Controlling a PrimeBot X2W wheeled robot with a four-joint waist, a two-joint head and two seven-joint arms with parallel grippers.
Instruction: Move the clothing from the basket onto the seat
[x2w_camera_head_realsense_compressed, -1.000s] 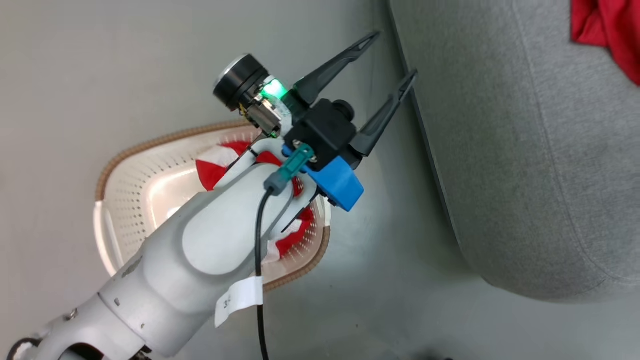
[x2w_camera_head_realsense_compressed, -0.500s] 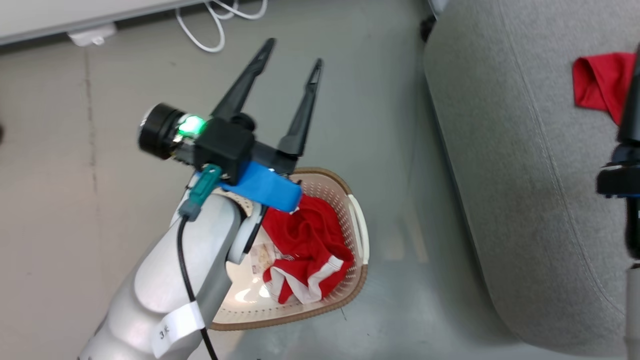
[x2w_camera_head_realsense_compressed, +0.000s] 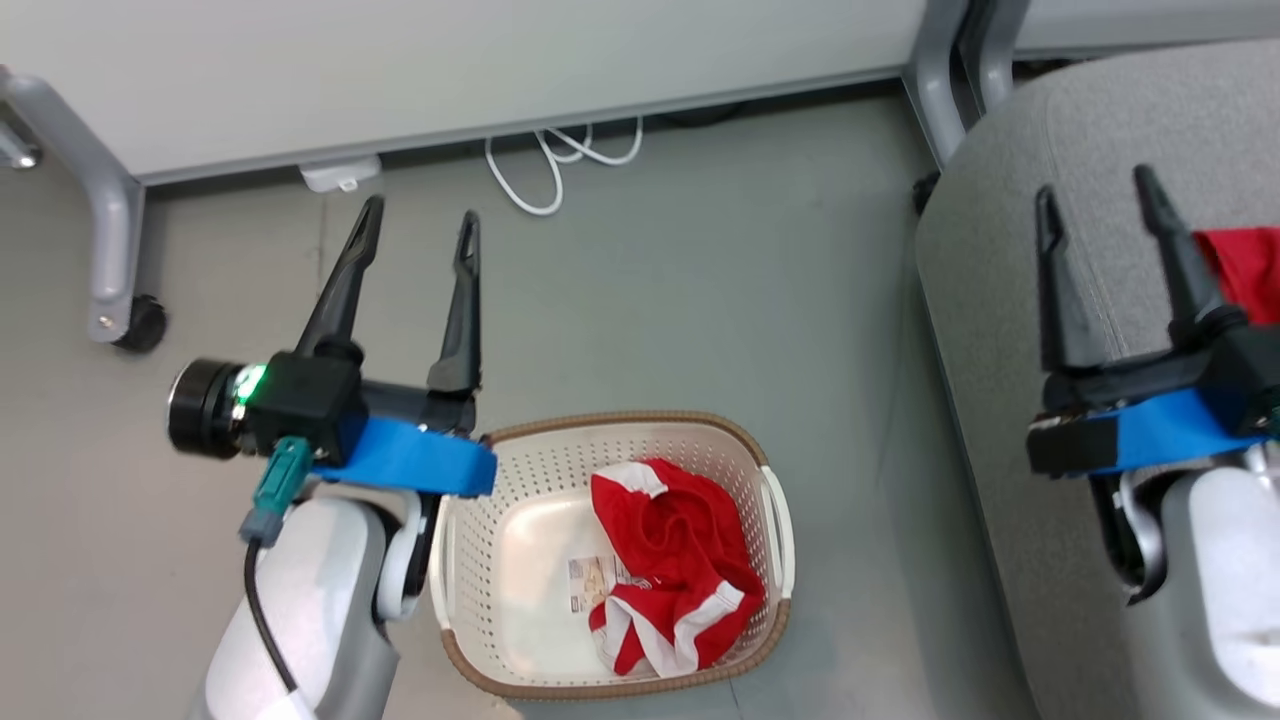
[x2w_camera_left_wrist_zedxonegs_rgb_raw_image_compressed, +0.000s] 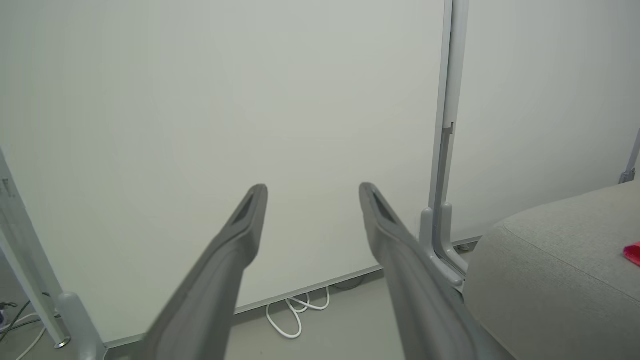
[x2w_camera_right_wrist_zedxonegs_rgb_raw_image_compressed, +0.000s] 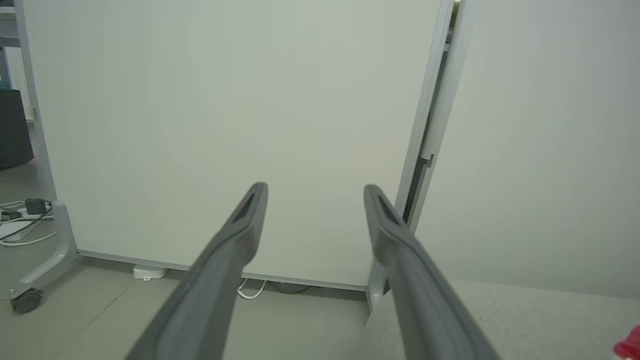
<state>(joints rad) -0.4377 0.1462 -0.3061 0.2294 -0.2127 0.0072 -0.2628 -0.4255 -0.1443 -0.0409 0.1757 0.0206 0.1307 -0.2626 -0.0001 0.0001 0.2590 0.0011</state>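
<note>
Left jaws: my left gripper (x2w_camera_head_realsense_compressed: 420, 208) is spread wide with nothing between its fingers, aimed at the pale partition wall (x2w_camera_left_wrist_zedxonegs_rgb_raw_image_compressed: 200, 100)
Right jaws: my right gripper (x2w_camera_head_realsense_compressed: 1093, 182) is also fully apart and empty, above the grey seat (x2w_camera_head_realsense_compressed: 1000, 320)
Left arm: it now sits beside the left end of the basket (x2w_camera_head_realsense_compressed: 620, 420); 1 second ago its forearm crossed the basket in the head view
Right arm: it has come into the head view within the last second
Camera: my head view has swung round, so most of that shift is the camera and not the things
On the seat: 1 red garment (x2w_camera_head_realsense_compressed: 1245, 270) lies just past the right fingers, partly hidden by them
In the basket: 1 red-and-white garment (x2w_camera_head_realsense_compressed: 675, 560) is crumpled in the right half, with the barcode label (x2w_camera_head_realsense_compressed: 592, 585) bare beside it
Meaning: I judge the job half done; both grippers are free, so next I reach down for the remaining piece
Risk: loose folds may slip from a shallow pinch
</note>
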